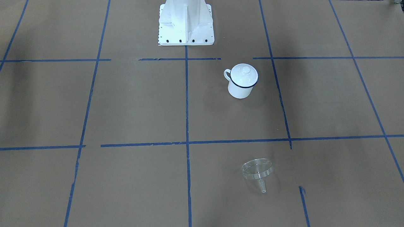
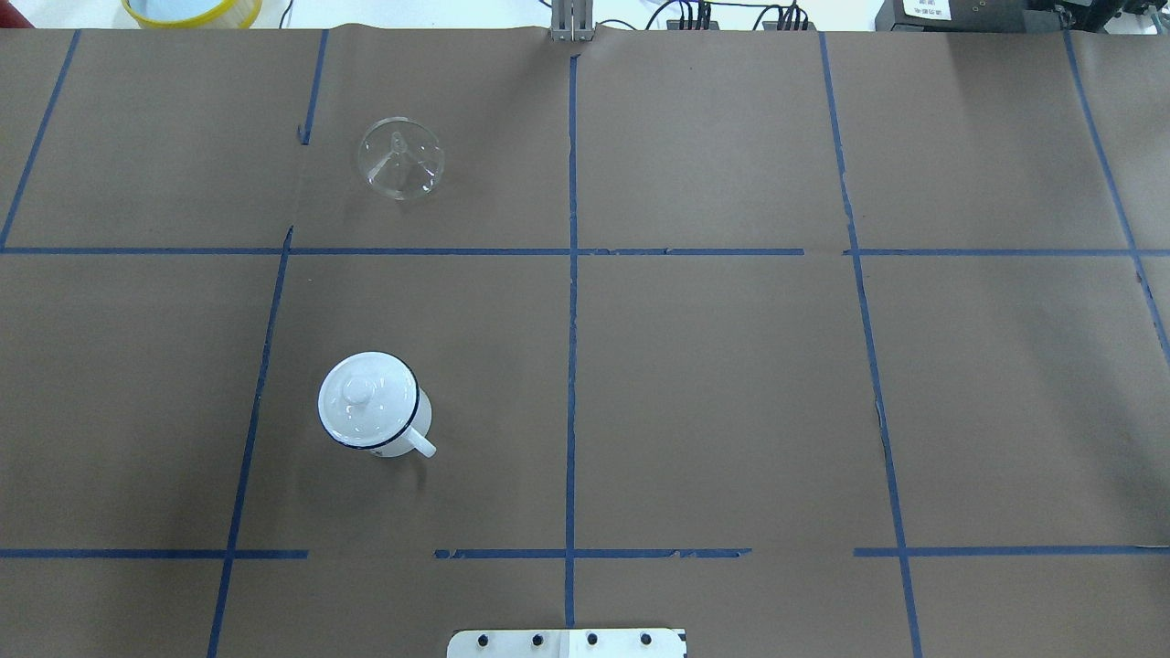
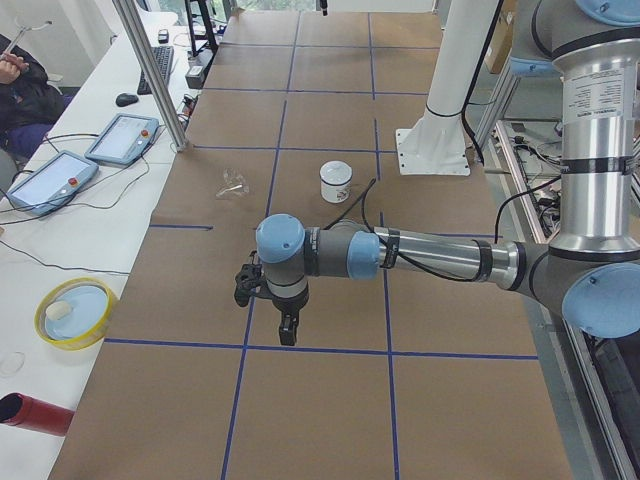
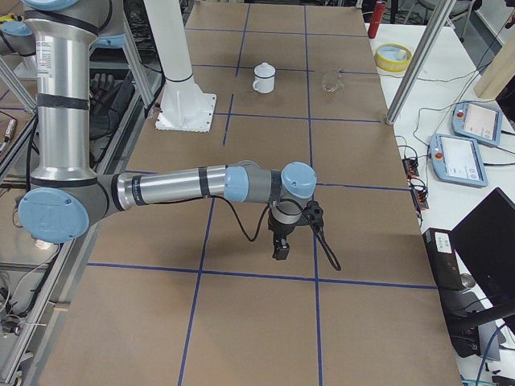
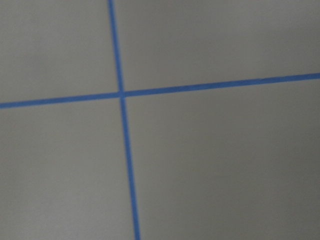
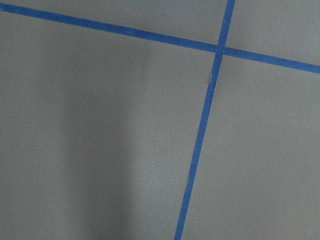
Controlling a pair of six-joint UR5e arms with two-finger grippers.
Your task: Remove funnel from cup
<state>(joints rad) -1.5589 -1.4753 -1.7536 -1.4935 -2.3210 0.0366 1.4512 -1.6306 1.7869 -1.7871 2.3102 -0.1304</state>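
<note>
The clear plastic funnel [image 1: 257, 171] lies on its side on the brown paper, spout pointing away from the robot, well apart from the cup; it also shows in the overhead view [image 2: 400, 160]. The white enamel cup [image 1: 240, 90] with a dark blue rim stands upright, a white knobbed lid [image 2: 368, 399] resting on it. My left gripper [image 3: 286, 330] and right gripper [image 4: 279, 251] hang over bare paper far from both, seen only in the side views, so I cannot tell whether they are open or shut. Both wrist views show only paper and blue tape.
The robot's white base plate [image 1: 186, 23] stands behind the cup. A yellow-rimmed bowl [image 3: 75, 312], a red cylinder [image 3: 35, 415], teach pendants [image 3: 122, 138] and a metal post [image 3: 150, 70] stand along the operators' side of the table.
</note>
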